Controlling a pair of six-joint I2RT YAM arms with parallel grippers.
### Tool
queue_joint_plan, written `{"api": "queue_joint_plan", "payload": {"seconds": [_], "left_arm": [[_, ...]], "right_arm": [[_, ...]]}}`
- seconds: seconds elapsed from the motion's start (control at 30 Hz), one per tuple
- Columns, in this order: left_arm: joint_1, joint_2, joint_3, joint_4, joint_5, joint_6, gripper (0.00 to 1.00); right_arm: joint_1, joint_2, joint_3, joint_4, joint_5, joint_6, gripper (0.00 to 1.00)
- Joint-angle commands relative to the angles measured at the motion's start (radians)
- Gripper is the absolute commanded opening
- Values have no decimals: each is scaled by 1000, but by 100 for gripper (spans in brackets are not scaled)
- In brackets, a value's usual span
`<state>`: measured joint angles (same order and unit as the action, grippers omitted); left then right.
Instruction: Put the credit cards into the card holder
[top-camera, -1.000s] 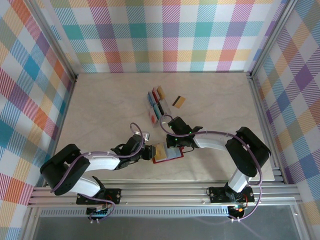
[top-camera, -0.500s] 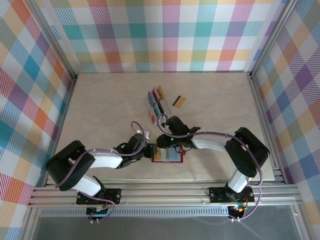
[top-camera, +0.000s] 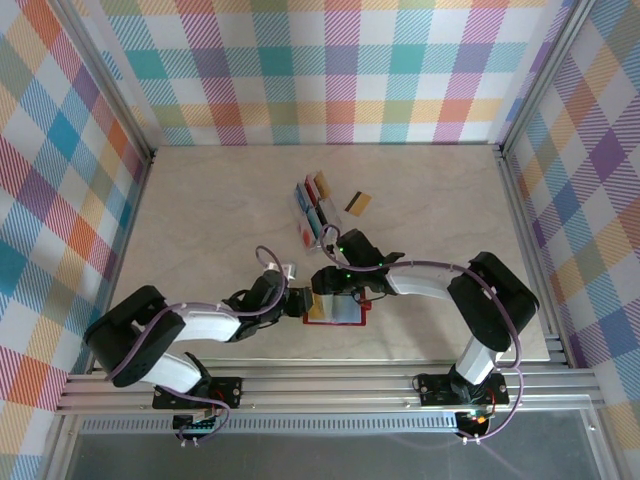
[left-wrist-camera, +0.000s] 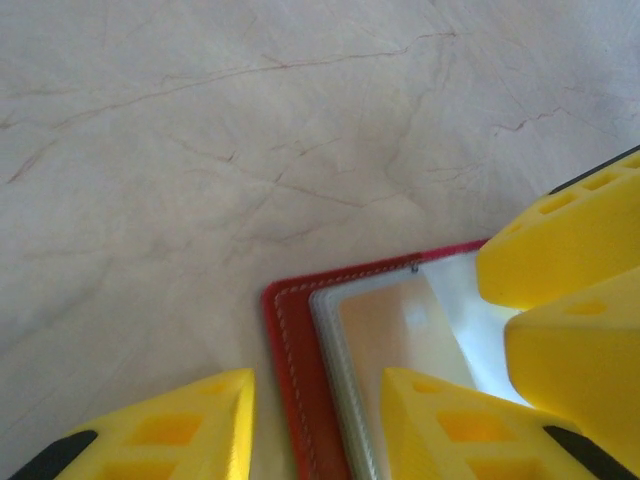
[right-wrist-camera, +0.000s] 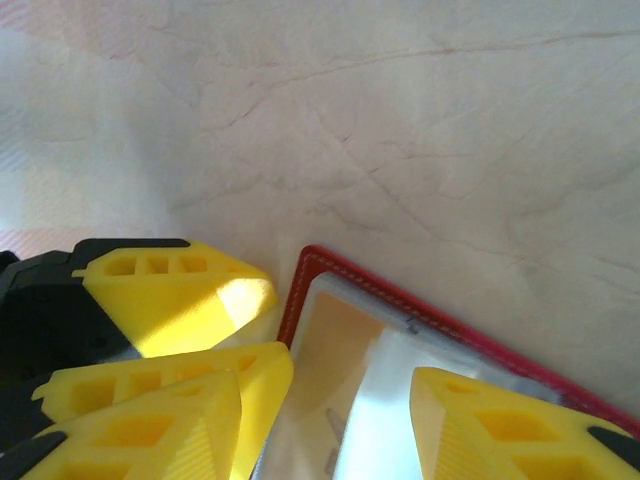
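Observation:
The card holder (top-camera: 352, 315) lies open near the table's front, red with grey inner pockets. A gold credit card (left-wrist-camera: 385, 325) sits under its clear pocket at the left end (right-wrist-camera: 340, 350). My left gripper (top-camera: 297, 300) straddles the holder's left edge (left-wrist-camera: 295, 380), open. One finger rests on the bare table and the other on the pocket. My right gripper (top-camera: 328, 284) hangs open over the same pocket (right-wrist-camera: 330, 440), with nothing between its fingers. More credit cards (top-camera: 315, 208) stand farther back, and a gold one with a dark stripe (top-camera: 359, 204) lies flat beside them.
A clear slotted rack (top-camera: 303, 205) holds the spare cards at mid-table. A red-and-white card (top-camera: 305, 236) sits in its front end. The two grippers' fingers (right-wrist-camera: 175, 295) crowd close together at the holder's left end. Aluminium frame rails border the table.
My right gripper has opened and let go of the gold card, which now lies in the holder's pocket. It also shifted slightly left. The left gripper has hardly moved.

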<state>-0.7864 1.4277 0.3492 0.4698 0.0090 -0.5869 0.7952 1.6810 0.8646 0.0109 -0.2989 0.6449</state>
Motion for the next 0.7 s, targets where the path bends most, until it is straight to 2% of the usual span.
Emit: {"api": "queue_joint_plan", "payload": {"seconds": [0.0,0.13,0.23,0.5,0.57,0.67], "left_arm": [[1,-101,-48,-86,-29,-17,40],[1,-254,-75,-195,-82,-19,43],[2,-311,-80,-233,-101,-18,45],[5,-282,-58,-230,-88,-8,48],[4,-279,-53,-230,-80,-2,49],[7,-289,-47,-240,-71,6,52]], "right_arm": [[47,2,39,138,-173,25,49],[47,47,54,171,-194,50,49],[49,42,79,138,-187,29,50],[36,-97,122,-56,-36,-60,60],[16,-136,123,-90,-21,-67,64],[-26,-170,148,-160,29,-84,64]]}}
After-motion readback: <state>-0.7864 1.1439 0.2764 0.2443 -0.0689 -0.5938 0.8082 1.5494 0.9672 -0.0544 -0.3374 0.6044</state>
